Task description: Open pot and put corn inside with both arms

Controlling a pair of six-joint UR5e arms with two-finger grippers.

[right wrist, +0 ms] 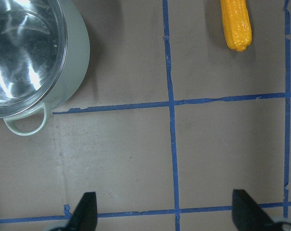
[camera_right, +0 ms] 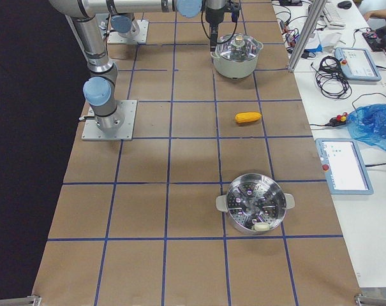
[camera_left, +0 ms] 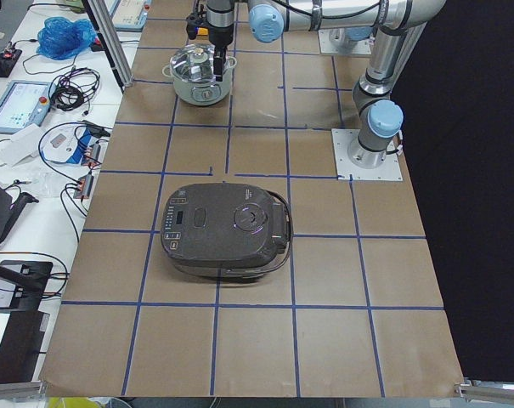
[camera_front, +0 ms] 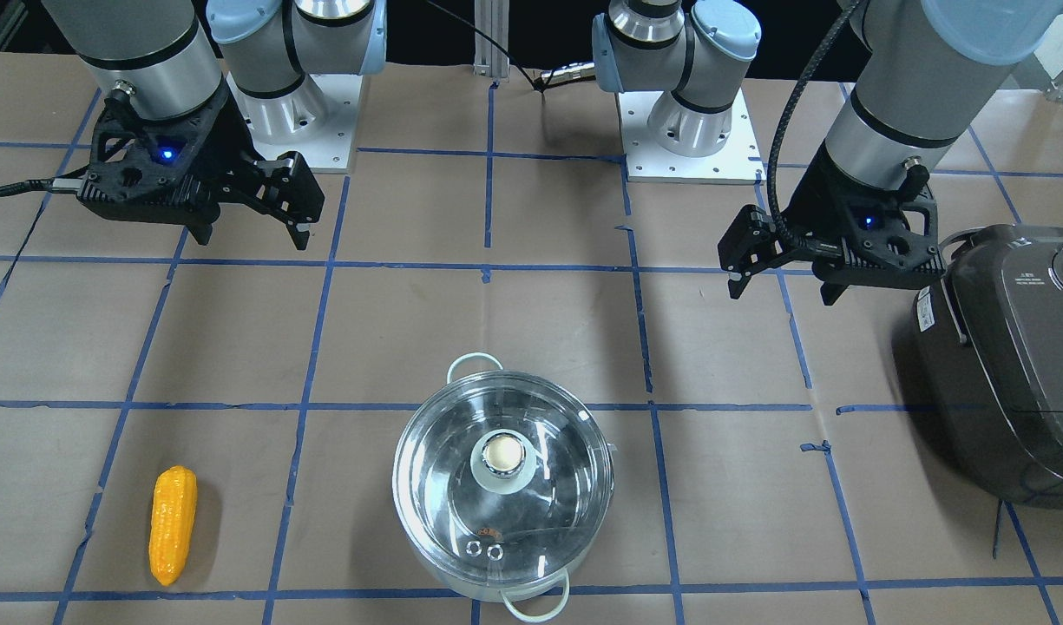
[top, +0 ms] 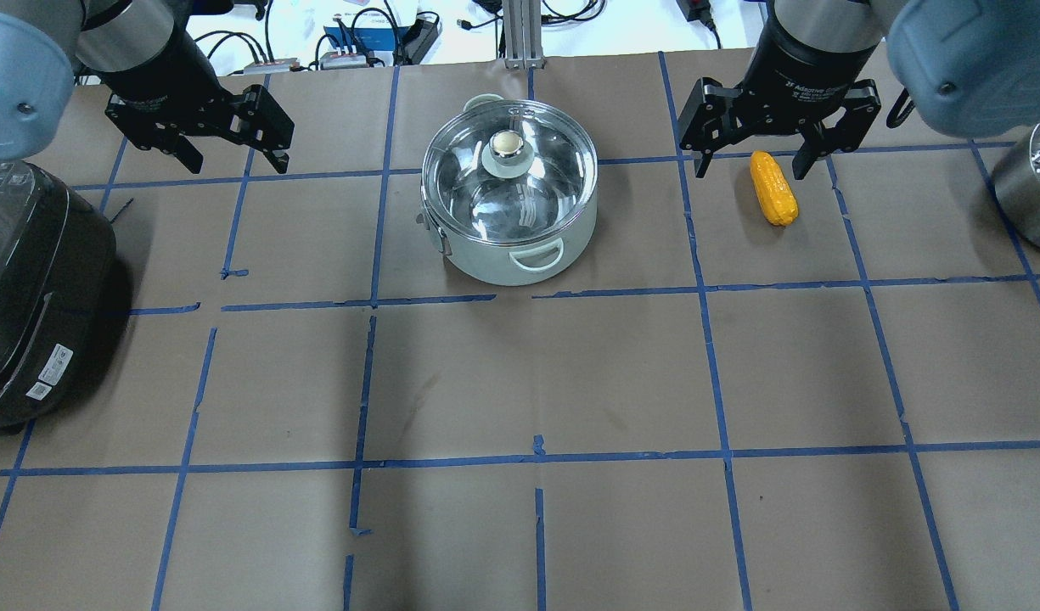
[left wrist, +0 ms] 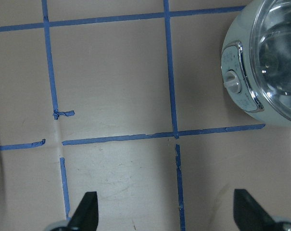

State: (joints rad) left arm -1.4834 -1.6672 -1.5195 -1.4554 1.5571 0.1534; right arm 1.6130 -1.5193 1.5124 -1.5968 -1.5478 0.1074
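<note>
The left gripper (top: 236,158) is hanging above the table (top: 570,382) with its fingers (left wrist: 85,211) spread wide. It is holding nothing and touching nothing. In its wrist view only bare brown paper and blue tape lines are lying between the two fingertips.

The right gripper (top: 750,163) is likewise hanging clear of the table, its fingers (right wrist: 85,212) standing wide apart and empty.

The pot (top: 509,191) is sitting toward the far side of the table, between the two grippers. It is to the right of the left gripper and to the left of the right one, and apart from both. Its glass lid (top: 477,182) is resting closed on the rim, with the cream-coloured knob (top: 507,144) at the centre. One pale loop handle (top: 536,255) is pointing toward the near side.

The corn (top: 774,188) is lying flat on the table to the right of the pot, well apart from it, with its length running near to far. In the right wrist view the corn (right wrist: 235,24) is showing far ahead of the fingertips, nearer the line of the right-hand finger, and nothing is touching it.

A dark rice cooker (top: 27,288) is sitting at the left end of the table. A metal steamer basket (camera_right: 253,204) is sitting at the right end.
</note>
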